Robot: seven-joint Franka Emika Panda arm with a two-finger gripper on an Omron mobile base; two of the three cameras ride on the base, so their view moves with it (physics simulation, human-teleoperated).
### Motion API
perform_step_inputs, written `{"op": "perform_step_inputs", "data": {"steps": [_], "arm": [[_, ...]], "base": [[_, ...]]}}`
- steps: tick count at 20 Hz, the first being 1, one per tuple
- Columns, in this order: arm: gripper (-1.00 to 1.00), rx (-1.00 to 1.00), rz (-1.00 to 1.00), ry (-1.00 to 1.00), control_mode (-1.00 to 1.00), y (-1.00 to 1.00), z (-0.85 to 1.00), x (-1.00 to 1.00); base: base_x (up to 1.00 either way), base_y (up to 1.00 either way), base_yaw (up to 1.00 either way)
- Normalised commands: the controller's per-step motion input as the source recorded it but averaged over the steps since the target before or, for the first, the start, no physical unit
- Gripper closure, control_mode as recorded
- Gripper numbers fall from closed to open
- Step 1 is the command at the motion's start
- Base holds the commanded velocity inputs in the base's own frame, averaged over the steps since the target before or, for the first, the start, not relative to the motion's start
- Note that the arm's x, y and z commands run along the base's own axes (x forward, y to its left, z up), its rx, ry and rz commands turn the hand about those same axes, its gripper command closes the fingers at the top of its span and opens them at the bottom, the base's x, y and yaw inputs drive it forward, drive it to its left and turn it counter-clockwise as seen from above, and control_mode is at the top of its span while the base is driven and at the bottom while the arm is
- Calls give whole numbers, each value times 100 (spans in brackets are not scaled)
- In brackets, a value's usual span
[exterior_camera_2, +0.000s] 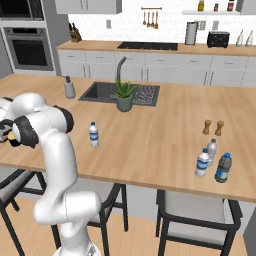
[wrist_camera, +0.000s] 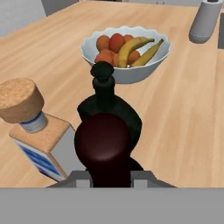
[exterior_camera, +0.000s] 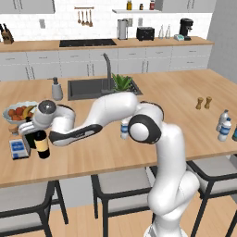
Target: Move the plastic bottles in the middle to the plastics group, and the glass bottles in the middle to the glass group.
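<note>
My gripper [exterior_camera: 33, 135] is shut on the neck of the tall dark wine bottle [exterior_camera: 42, 146] with the tan label, upright at the counter's left end. In the hand view its reddish cap [wrist_camera: 103, 146] sits between my fingers. Just beyond it stands the squat black bottle [wrist_camera: 108, 111], and beside it the square clear bottle [wrist_camera: 41, 146] with a cork stopper [exterior_camera: 18, 148]. One small plastic bottle [exterior_camera_2: 93, 134] stands mid-counter, partly behind my arm [exterior_camera: 124, 129]. The plastics group [exterior_camera_2: 212, 160] stands at the right end [exterior_camera: 224, 125].
A white fruit bowl [wrist_camera: 127, 70] sits just behind the glass bottles [exterior_camera: 16, 112]. A grey soap dispenser [exterior_camera: 56, 89] stands by the sink [exterior_camera: 88, 88], with a potted plant [exterior_camera_2: 124, 96] next to it. Salt and pepper shakers [exterior_camera_2: 212, 127] stand near the plastics group. Stools line the front edge.
</note>
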Motion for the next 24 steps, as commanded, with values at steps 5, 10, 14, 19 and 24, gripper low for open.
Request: {"op": "perform_step_inputs", "data": {"steps": [5, 10, 14, 19, 24], "arm": [[100, 0, 0, 0, -100, 5, -11, 12], [100, 0, 0, 0, -100, 1, 0, 15], [100, 0, 0, 0, -100, 0, 0, 0], [100, 0, 0, 0, -100, 0, 0, 0], [-100, 0, 0, 0, -100, 0, 0, 0]], "base": [[0, 0, 0], [0, 0, 0], [0, 0, 0], [0, 0, 0], [0, 0, 0]]}}
